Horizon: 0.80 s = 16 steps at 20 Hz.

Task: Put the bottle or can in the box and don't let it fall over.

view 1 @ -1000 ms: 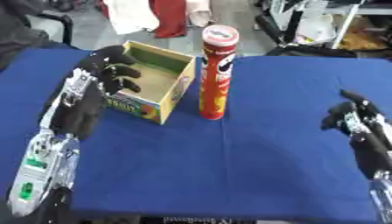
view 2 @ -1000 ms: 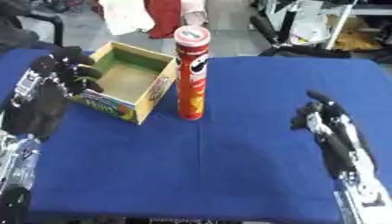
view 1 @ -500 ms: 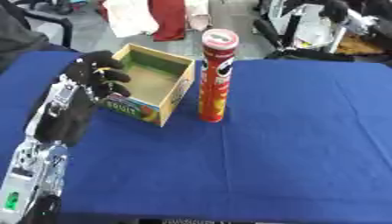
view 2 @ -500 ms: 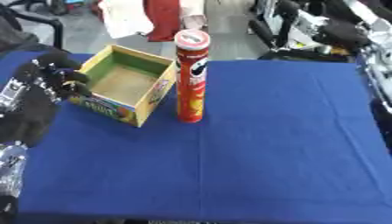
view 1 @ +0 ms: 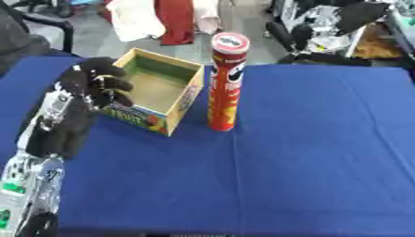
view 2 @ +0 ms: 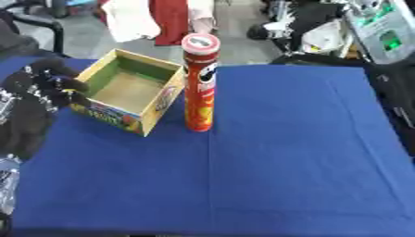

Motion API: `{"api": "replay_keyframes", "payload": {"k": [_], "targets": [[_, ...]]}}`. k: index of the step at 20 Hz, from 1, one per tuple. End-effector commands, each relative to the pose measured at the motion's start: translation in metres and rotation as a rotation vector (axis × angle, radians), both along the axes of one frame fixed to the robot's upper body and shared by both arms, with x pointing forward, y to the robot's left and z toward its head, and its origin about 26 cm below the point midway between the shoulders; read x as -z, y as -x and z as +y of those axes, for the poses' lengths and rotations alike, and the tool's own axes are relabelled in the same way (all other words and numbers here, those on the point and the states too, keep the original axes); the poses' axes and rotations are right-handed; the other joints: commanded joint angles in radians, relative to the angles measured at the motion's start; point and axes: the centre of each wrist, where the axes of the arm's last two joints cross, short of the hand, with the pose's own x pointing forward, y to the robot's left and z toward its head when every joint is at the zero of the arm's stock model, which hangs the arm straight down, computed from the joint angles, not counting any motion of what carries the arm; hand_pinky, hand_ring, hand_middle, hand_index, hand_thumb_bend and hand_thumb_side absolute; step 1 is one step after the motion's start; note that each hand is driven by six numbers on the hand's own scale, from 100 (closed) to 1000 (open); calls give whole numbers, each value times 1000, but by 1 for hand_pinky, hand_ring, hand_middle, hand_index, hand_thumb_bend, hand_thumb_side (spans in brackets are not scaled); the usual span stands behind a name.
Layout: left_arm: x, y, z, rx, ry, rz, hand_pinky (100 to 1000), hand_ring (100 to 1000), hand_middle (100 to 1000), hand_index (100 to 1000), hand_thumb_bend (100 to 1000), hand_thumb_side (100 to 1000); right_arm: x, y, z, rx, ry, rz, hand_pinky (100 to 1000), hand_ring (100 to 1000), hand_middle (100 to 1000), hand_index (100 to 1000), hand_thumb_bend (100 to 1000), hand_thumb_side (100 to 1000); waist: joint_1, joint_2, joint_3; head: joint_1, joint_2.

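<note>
- One table (view 1: 308, 152), covered in plain blue cloth, fills most of both views; behind its far edge lie dim clutter and some hanging red and white cloth.
- One left hand (view 1: 96, 88), black with silver points on the fingers, comes in along the left side on a black and silver arm. Its fingers are curled at the near left corner of the box, against the left wall and the printed front face; whether they truly clasp the wall I cannot tell.
- The right hand shows at the top right of both views.
- One box (view 1: 159, 96), open at the top, sits on the cloth left of centre, turned a little askew. Its walls are yellowish card, green on the inside, with a brown floor, and nothing lies in it. The near outer face bears coloured print with red and green patches.
- One can (view 2: 199, 83), a tall narrow tube, stands upright on the cloth just beside the box's right wall, outside it. A thin gap seems to part the two at the base. The can rises well above the box rim. Its body is red at the top, shading to orange and yellow lower down, with a dark and white mark on the upper part, and a pale round lid with a red rim closes the top.
</note>
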Motion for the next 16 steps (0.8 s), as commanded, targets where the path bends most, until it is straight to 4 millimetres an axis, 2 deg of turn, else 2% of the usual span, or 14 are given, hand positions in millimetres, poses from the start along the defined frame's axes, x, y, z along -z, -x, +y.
{"api": "replay_keyframes", "payload": {"k": [1,7,16], "targets": [[-9,0,-4,29,-2,-38,597,671,672,805,100,607,-5,-8,14,2,77,-10,1000,1000,1000,1000,625,490,7,-4,6,-17,-14],[-11,-1,-8,52,4,-43,595,671,672,804,100,609,5,-16,40,-9,92,-7,1000,1000,1000,1000,626,500,14,2,21,-53,-16],[-11,-2,-11,68,11,-41,595,671,672,804,100,610,3,-19,61,-32,72,-9,1000,1000,988,1000,619,512,13,2,37,-82,-18]]}}
